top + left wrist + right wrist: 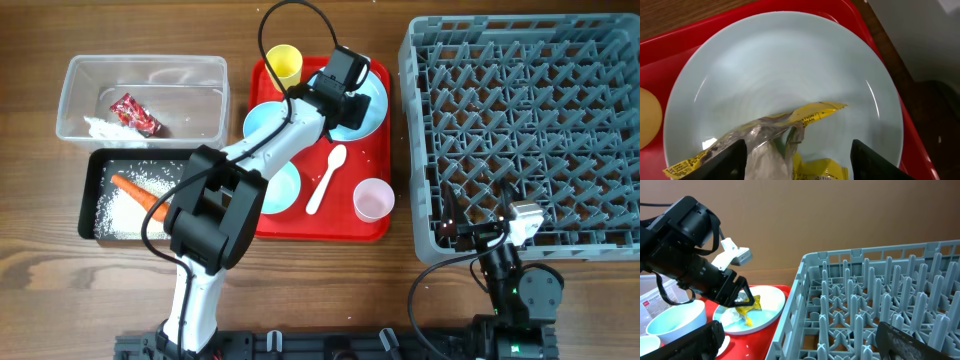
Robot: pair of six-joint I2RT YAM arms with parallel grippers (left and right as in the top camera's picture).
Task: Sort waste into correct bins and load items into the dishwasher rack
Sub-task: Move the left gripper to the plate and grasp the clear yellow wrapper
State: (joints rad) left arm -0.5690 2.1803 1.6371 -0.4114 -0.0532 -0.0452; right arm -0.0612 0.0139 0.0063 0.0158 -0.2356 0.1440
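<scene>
Left wrist: left tool (pixel 796 150) agape astride wrapper (pixel 810 116) inside plate (pixel 780 60) rim; right tool (pixel 802 347) agape.

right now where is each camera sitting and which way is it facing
Overhead: above the table, looking down on the red tray, dishwasher rack, left arm and right arm.
Left wrist: on the left gripper, facing down into the light blue plate; its open fingers flank the silver-yellow wrapper.
Right wrist: low beside the rack, facing forward over the rack, tray off to the left; the open right gripper frames the bottom, left arm beyond.
Shared: both wrist views show the wrapper on the plate.
</scene>
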